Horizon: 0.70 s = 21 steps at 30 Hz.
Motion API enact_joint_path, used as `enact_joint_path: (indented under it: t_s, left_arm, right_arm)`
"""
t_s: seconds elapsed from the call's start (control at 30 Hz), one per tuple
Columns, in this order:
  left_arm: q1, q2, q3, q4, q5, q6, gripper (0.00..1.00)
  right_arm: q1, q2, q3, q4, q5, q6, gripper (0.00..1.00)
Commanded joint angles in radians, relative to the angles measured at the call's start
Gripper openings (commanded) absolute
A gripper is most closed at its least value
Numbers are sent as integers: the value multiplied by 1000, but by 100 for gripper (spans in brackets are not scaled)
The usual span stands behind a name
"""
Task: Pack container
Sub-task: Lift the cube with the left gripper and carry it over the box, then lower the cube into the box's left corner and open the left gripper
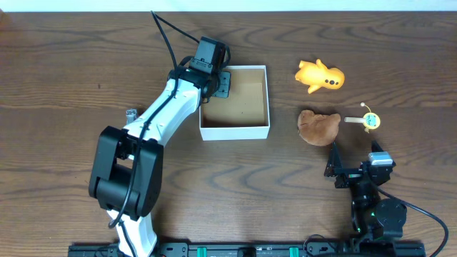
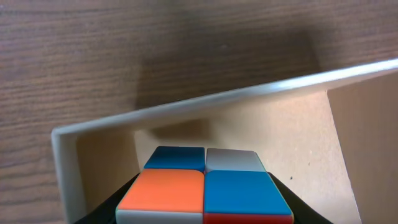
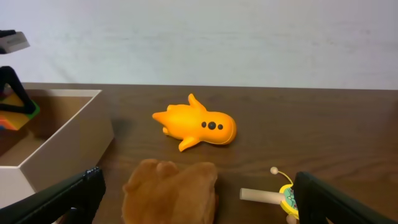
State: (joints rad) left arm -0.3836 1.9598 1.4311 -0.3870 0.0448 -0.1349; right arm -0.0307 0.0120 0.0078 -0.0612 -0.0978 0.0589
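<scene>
Dark wood bench fills my overhead view. At 12 o'clock sits the container, its brown floor bare. My left hand hangs over its 10 o'clock corner, clamped on a colour cube held above the inside. My right hand, at 5 o'clock, has its fingers wide apart, facing a brown plush and an orange toy.

Dark wooden table. Far right: orange toy animal, black dots. Nearer: brown plush. Just right of plush: small yellow toy on pale stick. Left: puzzle cube, orange, blue, grey tiles.
</scene>
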Motion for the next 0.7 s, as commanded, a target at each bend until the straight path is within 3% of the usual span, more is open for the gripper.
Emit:
enact_joint_path:
  t_s: [0.0, 0.13, 0.17, 0.23, 0.67]
  left_arm:
    - [1, 26, -2, 10, -21, -13, 31]
    - [1, 45, -2, 8, -21, -13, 31]
    - [1, 46, -2, 8, -21, -13, 35]
    - [0, 45, -2, 11, -21, -13, 54]
    - [0, 28, 10, 12, -21, -13, 56]
  right_arm:
    - [-8, -6, -2, -2, -4, -12, 99]
    - [-8, -6, -2, -2, -4, -12, 99]
    - [-8, -6, -2, -2, -4, -12, 99]
    - [-8, -6, -2, -2, -4, -12, 99]
    - [-8, -6, -2, -2, -4, -12, 99]
